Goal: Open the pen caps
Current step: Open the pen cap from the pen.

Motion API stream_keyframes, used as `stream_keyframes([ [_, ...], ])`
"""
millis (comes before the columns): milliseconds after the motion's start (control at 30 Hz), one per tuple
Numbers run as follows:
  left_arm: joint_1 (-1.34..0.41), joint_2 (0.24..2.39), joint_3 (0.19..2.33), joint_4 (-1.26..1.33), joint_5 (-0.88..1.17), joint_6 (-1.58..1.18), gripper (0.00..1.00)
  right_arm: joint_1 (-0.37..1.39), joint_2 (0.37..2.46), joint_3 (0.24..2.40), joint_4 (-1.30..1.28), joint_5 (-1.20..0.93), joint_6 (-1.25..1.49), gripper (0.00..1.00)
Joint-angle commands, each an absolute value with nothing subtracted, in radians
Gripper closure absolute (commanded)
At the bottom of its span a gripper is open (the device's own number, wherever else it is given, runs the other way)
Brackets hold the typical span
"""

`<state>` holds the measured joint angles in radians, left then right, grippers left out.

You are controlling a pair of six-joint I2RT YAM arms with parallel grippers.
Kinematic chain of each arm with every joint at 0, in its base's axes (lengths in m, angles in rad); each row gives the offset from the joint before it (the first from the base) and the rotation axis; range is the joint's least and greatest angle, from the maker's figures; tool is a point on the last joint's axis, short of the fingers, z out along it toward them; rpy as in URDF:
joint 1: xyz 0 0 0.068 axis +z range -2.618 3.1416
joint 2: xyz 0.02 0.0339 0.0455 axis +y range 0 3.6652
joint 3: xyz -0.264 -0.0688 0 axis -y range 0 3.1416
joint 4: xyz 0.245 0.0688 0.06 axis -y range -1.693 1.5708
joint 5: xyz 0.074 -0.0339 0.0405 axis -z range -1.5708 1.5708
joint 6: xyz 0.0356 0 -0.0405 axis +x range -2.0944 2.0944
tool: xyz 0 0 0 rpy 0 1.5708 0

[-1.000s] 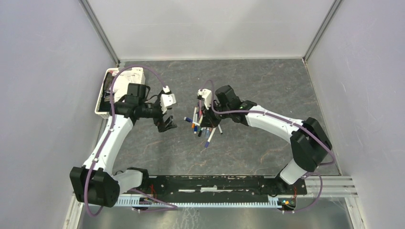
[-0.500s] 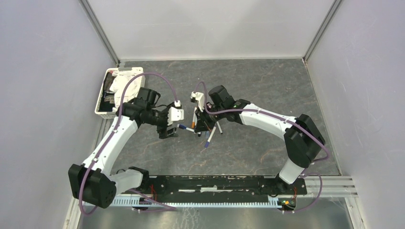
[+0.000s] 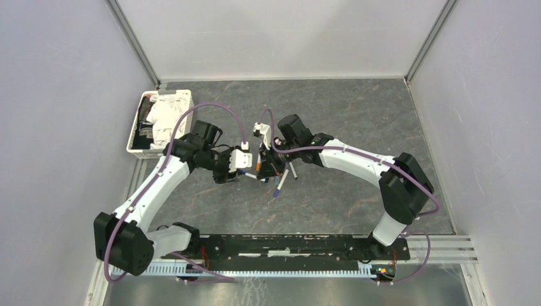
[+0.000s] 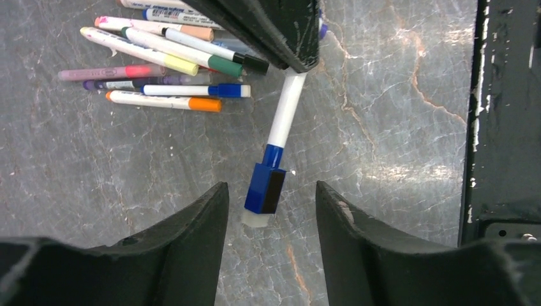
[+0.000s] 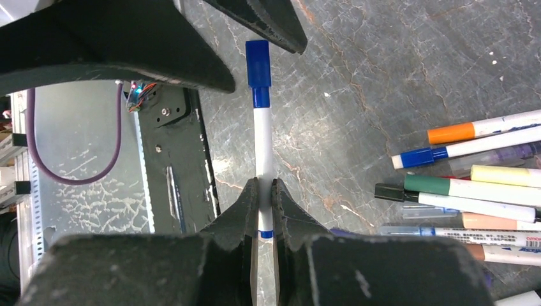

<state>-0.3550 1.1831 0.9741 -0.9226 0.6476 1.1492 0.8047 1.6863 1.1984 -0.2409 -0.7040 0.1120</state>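
Observation:
My right gripper (image 5: pixel 266 183) is shut on the white barrel of a pen (image 5: pixel 263 140), held above the table. The pen's blue cap (image 5: pixel 258 64) points toward my left gripper. In the left wrist view, that blue cap (image 4: pixel 266 187) sits between the tips of my left gripper (image 4: pixel 270 194). The left jaws are open, with a gap on each side of the cap. A pile of capped pens (image 4: pixel 172 64) lies on the table beyond, with orange, blue, green, yellow and black caps. From above, the two grippers meet near the table's middle (image 3: pixel 255 168).
A white tray (image 3: pixel 136 121) of white cloth stands at the back left. More pens (image 3: pixel 281 182) lie under and beside the right gripper. The black rail with the arm bases (image 3: pixel 287 245) runs along the near edge.
The left arm has swung right to the pen held by the right gripper. Its jaws have narrowed around the blue cap. The right gripper shifted slightly left, still holding the pen.

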Motion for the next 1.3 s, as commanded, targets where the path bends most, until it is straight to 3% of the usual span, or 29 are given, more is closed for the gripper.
stream_keyframes([
  [0,-0.364,1.187,0.968,-0.881,0.615,1.185,0.47,0.811,1.690,1.218,-0.183,-0.752,0.126,1.00],
  [167,-0.370,1.180,0.969,-0.881,0.600,1.182,0.85,0.811,1.686,1.205,-0.161,-0.757,0.141,1.00],
  [200,-0.371,1.175,0.968,-0.881,0.603,1.175,0.90,0.811,1.686,1.199,-0.151,-0.762,0.149,0.93],
  [267,-0.372,1.166,0.969,-0.881,0.612,1.159,0.97,0.812,1.682,1.178,-0.115,-0.758,0.183,0.56],
  [300,-0.371,1.162,0.971,-0.881,0.618,1.146,0.97,0.814,1.677,1.160,-0.082,-0.761,0.200,0.45],
  [367,-0.372,1.151,0.970,-0.883,0.632,1.120,0.98,0.821,1.669,1.118,-0.011,-0.780,0.244,0.37],
  [467,-0.371,1.128,0.965,-0.903,0.649,1.116,0.98,0.840,1.680,1.083,0.081,-0.812,0.299,0.35],
  [633,-0.371,1.114,0.955,-0.938,0.651,1.150,0.98,0.857,1.713,1.090,0.146,-0.840,0.353,0.42],
  [1000,-0.384,1.096,0.949,-0.998,0.645,1.218,0.98,0.858,1.775,1.188,0.070,-0.851,0.306,0.43],
  [1100,-0.385,1.097,0.950,-1.000,0.645,1.218,0.98,0.857,1.788,1.202,0.075,-0.857,0.317,0.59],
  [1267,-0.386,1.102,0.931,-0.987,0.611,1.219,0.98,0.855,1.766,1.198,0.041,-0.845,0.283,1.00],
])
